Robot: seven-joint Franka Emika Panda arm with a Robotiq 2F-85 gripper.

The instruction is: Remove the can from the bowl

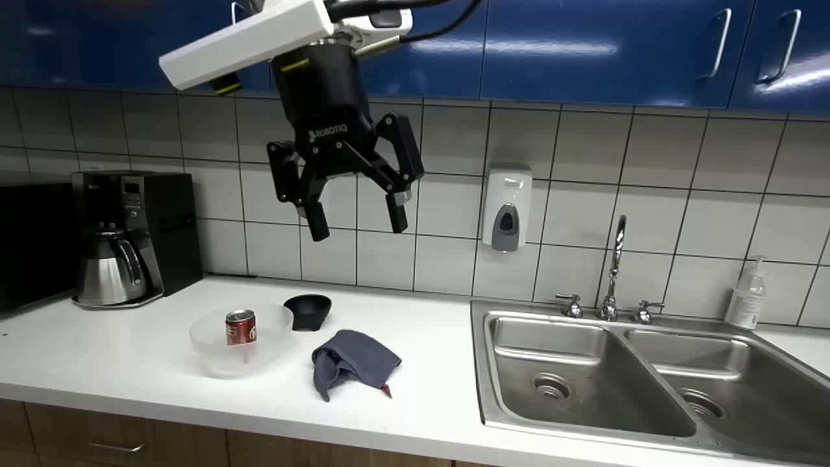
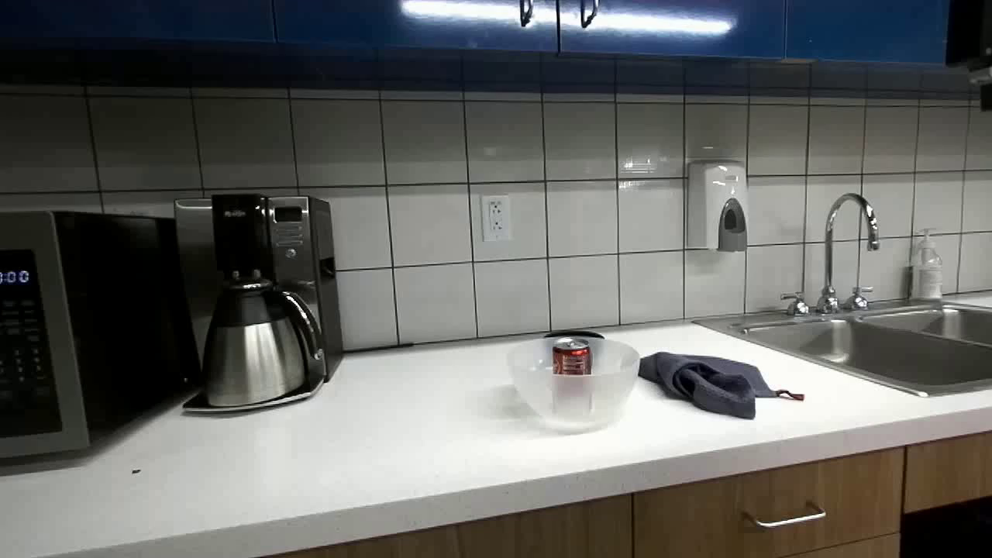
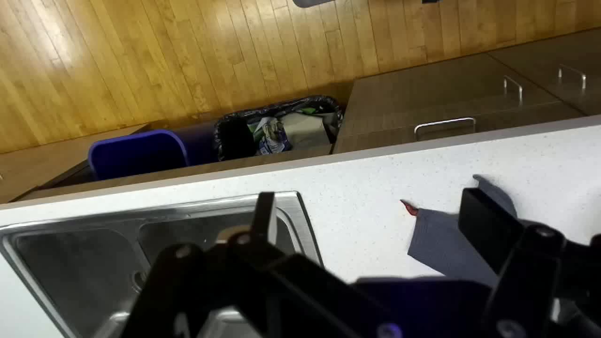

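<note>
In an exterior view, the gripper (image 1: 358, 221) is seen at upper centre-left, its two fingers spread well apart. At lower left, the can (image 1: 241, 328) is stood upright inside the bowl (image 1: 220, 357); a black cup (image 1: 310, 310) is placed just beside the bowl's right rim, and a dark cloth (image 1: 360, 358) is laid between bowl and sink (image 1: 482, 363). In an exterior view, the can is shown within the bowl, just right of centre, its lower part blurred by the translucent wall; a coffee maker (image 2: 298, 267) is set at left. In the wrist view, the parted fingers are shown across the lower half, and the cloth is partly covered by the finger at right.
</note>
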